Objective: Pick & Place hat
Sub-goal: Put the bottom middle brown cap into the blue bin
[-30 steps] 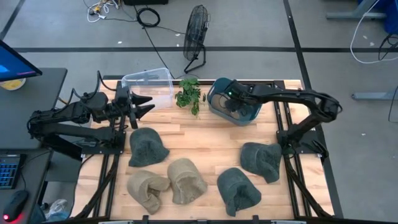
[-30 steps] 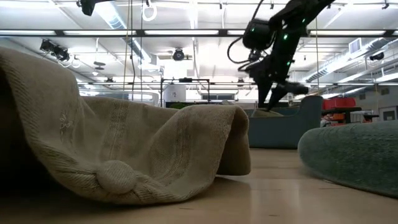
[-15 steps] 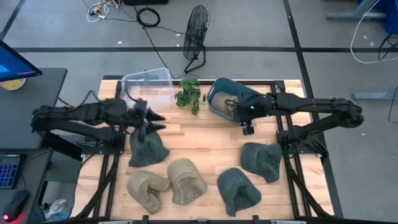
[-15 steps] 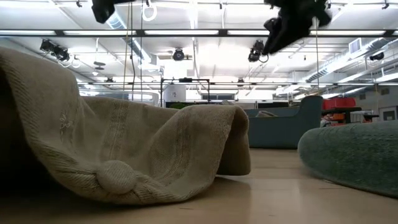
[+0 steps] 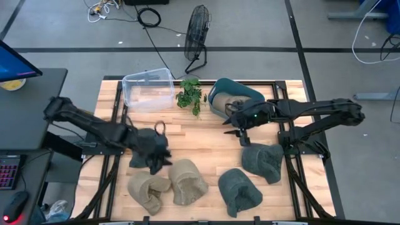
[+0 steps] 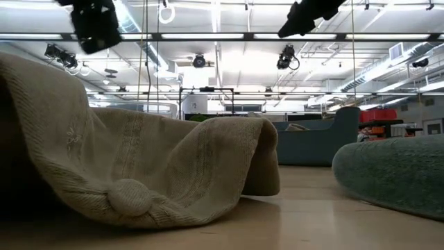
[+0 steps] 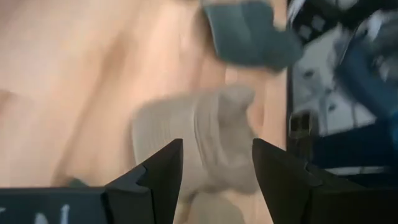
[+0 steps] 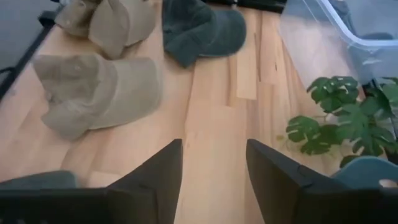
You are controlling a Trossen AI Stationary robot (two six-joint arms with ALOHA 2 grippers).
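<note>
Several hats lie on the wooden table: a dark green one [image 5: 142, 152], two beige ones [image 5: 147, 189] [image 5: 188, 181], and two green ones [image 5: 240, 190] [image 5: 263, 160]. Another beige hat [image 5: 227, 104] rests inside the blue bin [image 5: 217, 87]. My left gripper [image 5: 157, 147] [image 7: 217, 167] hangs open in the air over the dark green hat's right side, partly hiding it. My right gripper [image 5: 240, 124] [image 8: 213, 163] is open above bare table, just on the near side of the blue bin. In the low view both grippers, left [image 6: 94, 24] and right [image 6: 309, 14], are high up.
A clear plastic bin [image 5: 149, 90] stands at the far left and a small plant [image 5: 189, 94] stands between the two bins. There is bare wood in the middle of the table [image 5: 200, 134]. A fan [image 5: 197, 34] stands on the floor beyond the far edge.
My left gripper has swung quickly from beside the clear bin toward the near edge and the right, ending over the dark green hat. My right gripper has risen out of the blue bin and drawn back toward the near edge; the beige hat now shows inside the bin.
</note>
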